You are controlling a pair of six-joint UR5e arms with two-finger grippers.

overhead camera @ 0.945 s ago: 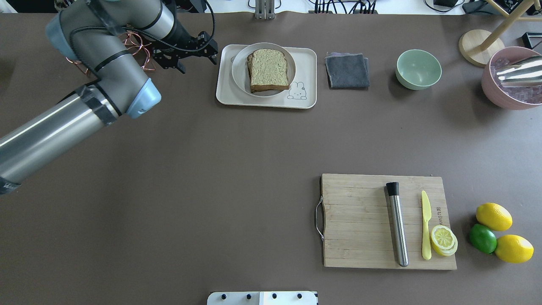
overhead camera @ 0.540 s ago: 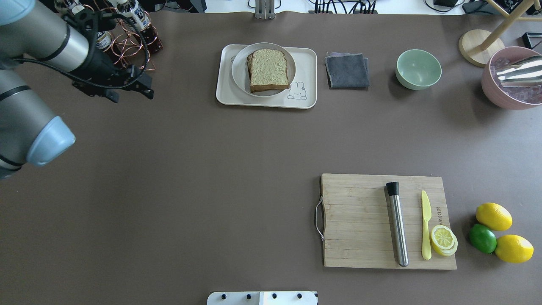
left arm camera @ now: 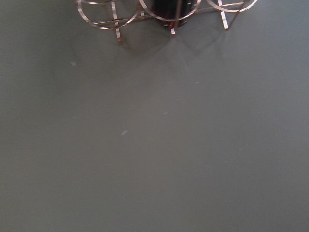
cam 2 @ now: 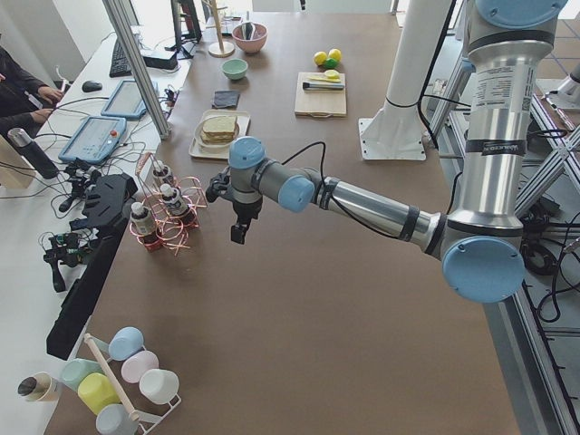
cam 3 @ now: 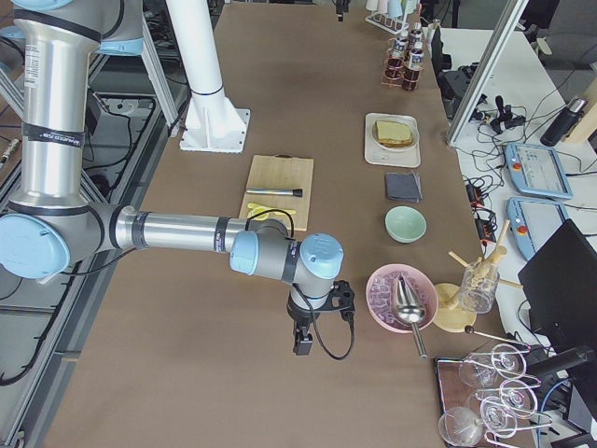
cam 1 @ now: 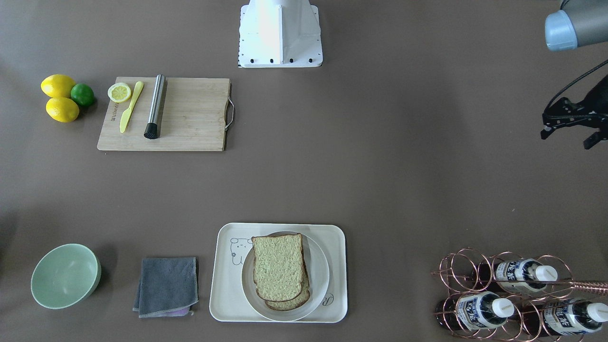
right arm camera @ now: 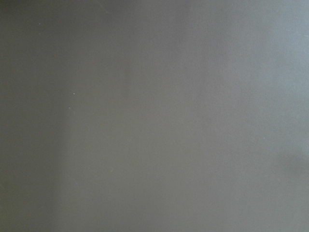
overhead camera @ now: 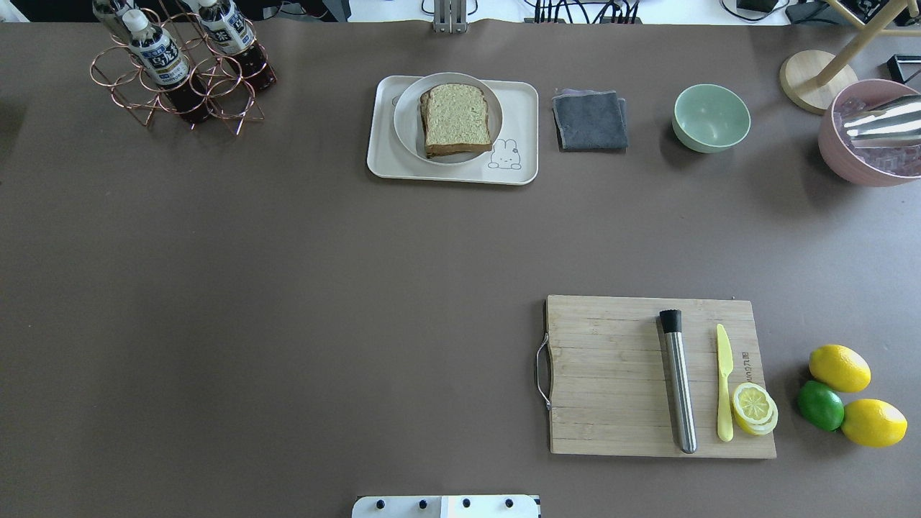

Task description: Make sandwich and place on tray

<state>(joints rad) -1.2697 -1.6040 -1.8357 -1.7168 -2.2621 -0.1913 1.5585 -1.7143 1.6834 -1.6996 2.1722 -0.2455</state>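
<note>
The sandwich (overhead camera: 458,119) shows as two stacked tan bread slices on a round white plate (overhead camera: 406,133). That plate stands on the cream tray (overhead camera: 381,164) at the table's far middle. The front-facing view shows the sandwich (cam 1: 279,268) and tray (cam 1: 223,289) too. My left gripper (cam 1: 567,138) hangs open and empty above bare table, far from the tray and near the bottle rack. It is out of the overhead view. My right gripper (cam 3: 301,345) shows only in the exterior right view, well above the table beside a pink bowl. It is open.
A copper rack of bottles (overhead camera: 180,68) stands at the far left. A grey cloth (overhead camera: 590,119), a green bowl (overhead camera: 711,117) and a pink bowl (overhead camera: 863,144) lie right of the tray. A cutting board (overhead camera: 611,374) holds a muddler, knife and lemon slices. Lemons and a lime (overhead camera: 820,404) sit beside it.
My left arm has drawn back leftward from beside the tray and left the overhead view, uncovering the bottle rack. The sandwich, plate and tray have not moved.
</note>
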